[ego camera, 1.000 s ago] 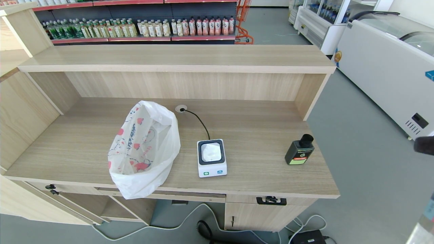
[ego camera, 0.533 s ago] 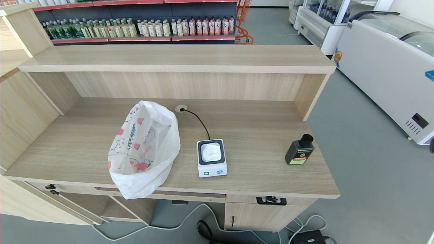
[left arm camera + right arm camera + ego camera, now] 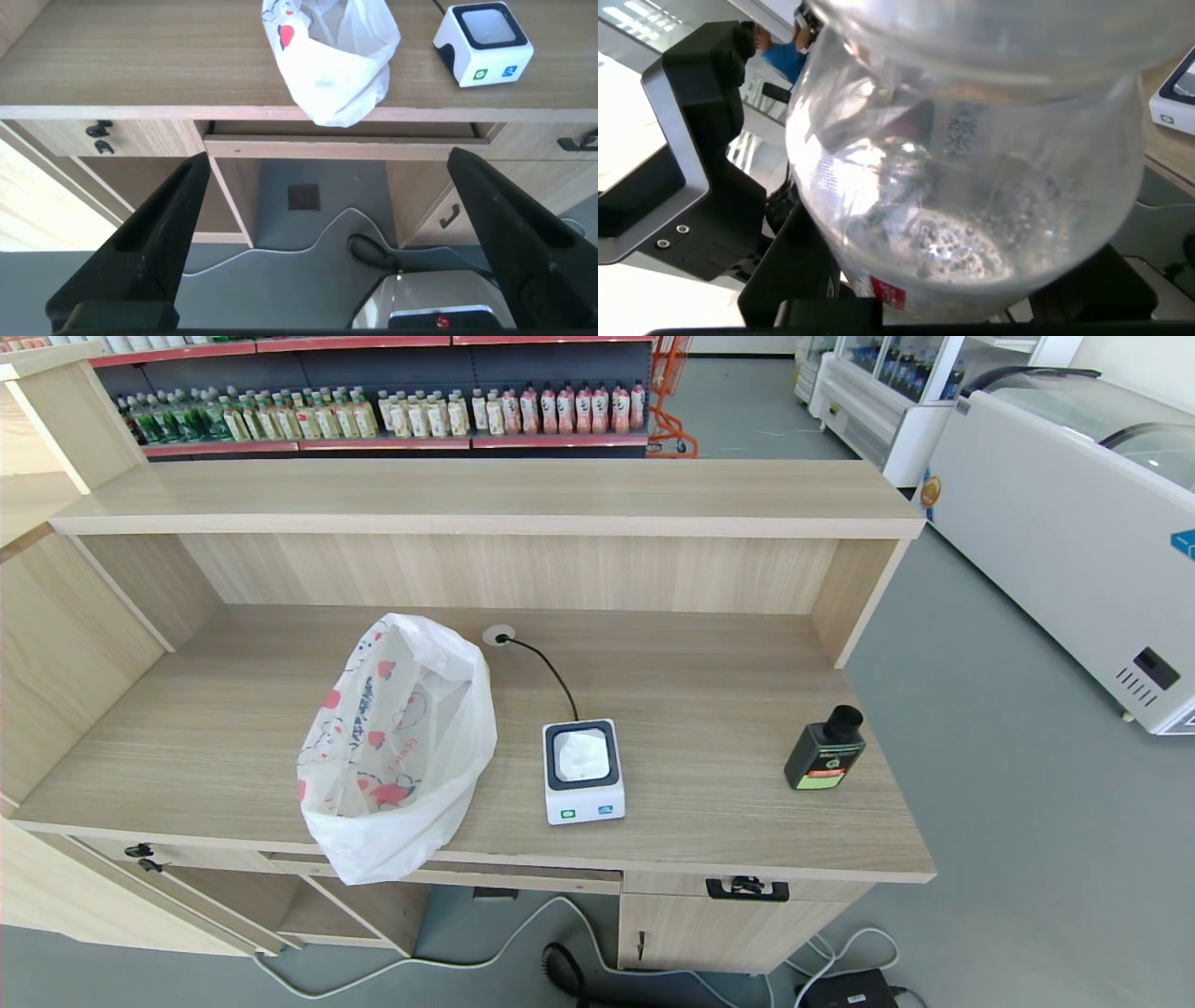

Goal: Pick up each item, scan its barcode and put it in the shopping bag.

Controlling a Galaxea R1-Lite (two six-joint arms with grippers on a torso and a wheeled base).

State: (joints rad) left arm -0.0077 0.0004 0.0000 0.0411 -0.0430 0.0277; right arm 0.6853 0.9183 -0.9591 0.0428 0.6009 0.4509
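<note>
Left gripper: fingers spread, nothing between them, below the worktop's front edge.
Right gripper: pinching clear bottle.
Shopping bag: front-left of worktop, mouth open, sagging over the front edge.
Scanner: near the front edge, just beside the bag.
Dark bottle: upright near the right edge.

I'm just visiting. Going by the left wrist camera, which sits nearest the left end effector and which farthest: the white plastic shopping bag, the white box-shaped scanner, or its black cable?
From the open left end effector, low in front of the wooden counter:
1. The white plastic shopping bag: nearest, drooping over the front edge.
2. The white box-shaped scanner: farther back, toward the robot's right.
3. The black cable: farthest, running from the scanner to the counter's back.
</note>
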